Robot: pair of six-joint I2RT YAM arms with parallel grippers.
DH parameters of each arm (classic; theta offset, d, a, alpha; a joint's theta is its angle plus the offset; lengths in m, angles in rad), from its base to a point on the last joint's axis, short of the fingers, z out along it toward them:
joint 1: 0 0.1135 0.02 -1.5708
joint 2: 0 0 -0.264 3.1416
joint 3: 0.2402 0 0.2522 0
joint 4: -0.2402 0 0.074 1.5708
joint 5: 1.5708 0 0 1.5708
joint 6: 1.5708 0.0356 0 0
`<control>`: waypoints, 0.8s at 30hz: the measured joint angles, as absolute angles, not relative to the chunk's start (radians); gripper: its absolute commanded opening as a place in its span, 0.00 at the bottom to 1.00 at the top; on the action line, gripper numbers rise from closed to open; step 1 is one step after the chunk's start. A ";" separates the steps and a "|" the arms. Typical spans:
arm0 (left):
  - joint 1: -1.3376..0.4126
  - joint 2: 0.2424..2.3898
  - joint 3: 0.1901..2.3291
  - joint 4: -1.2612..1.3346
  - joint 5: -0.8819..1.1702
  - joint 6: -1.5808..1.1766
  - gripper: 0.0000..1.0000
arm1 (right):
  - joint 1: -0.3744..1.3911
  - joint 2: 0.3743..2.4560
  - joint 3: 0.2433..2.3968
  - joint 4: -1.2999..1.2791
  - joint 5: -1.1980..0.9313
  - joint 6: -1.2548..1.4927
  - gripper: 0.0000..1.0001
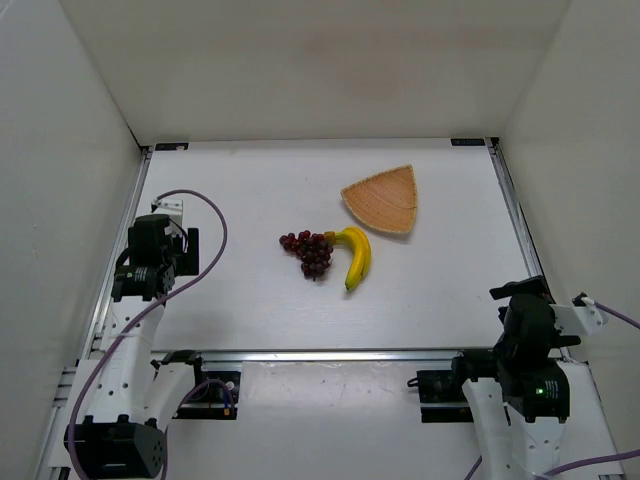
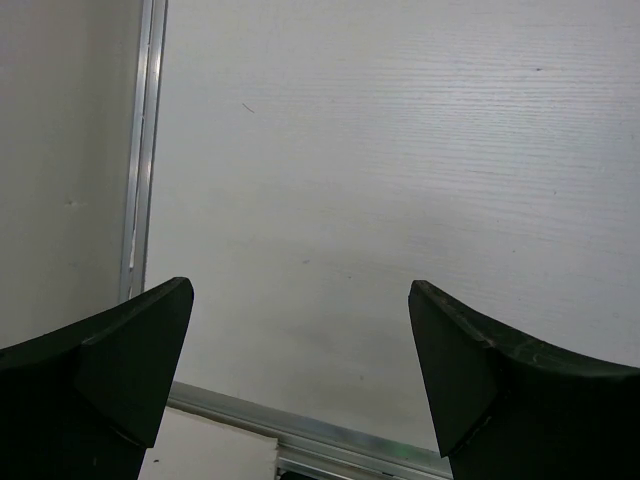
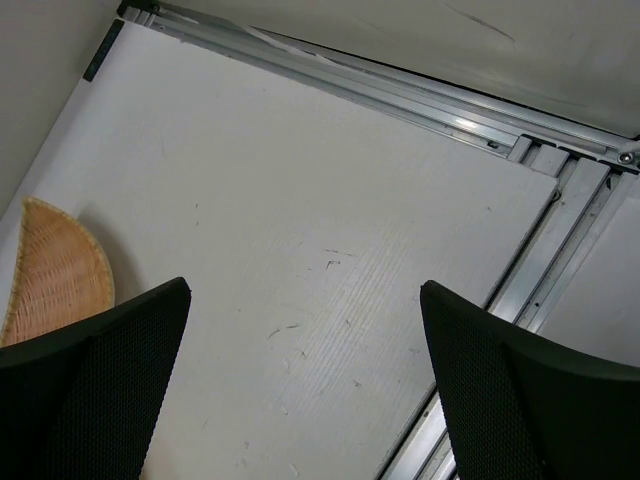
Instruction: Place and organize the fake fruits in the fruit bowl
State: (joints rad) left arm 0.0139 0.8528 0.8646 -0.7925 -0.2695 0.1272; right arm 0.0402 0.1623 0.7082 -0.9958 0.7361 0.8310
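A glossy yellow banana [image 1: 356, 256] lies on the white table near the middle, its stem touching a bunch of dark purple-red grapes [image 1: 309, 251] to its left. The tan woven fruit bowl [image 1: 383, 199], a rounded triangle, sits empty just behind and right of the banana; its edge also shows in the right wrist view [image 3: 55, 272]. My left gripper [image 2: 300, 300] is open and empty at the table's left side, far from the fruit. My right gripper [image 3: 305, 300] is open and empty near the front right corner.
White walls enclose the table on the left, back and right. Aluminium rails [image 1: 515, 205] run along the table's edges. Purple cables [image 1: 212, 220] loop from the left arm.
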 measured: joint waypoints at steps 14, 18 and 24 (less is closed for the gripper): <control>0.017 0.853 0.860 -0.786 -0.217 0.135 1.00 | 0.249 1.137 1.125 -0.733 0.329 0.435 1.00; 0.017 0.853 0.859 -0.785 -0.209 0.139 1.00 | 0.440 1.480 1.327 -0.666 0.234 0.387 1.00; 0.017 0.853 0.857 -0.785 -0.200 0.150 1.00 | 0.583 1.758 1.399 -0.673 0.147 0.384 1.00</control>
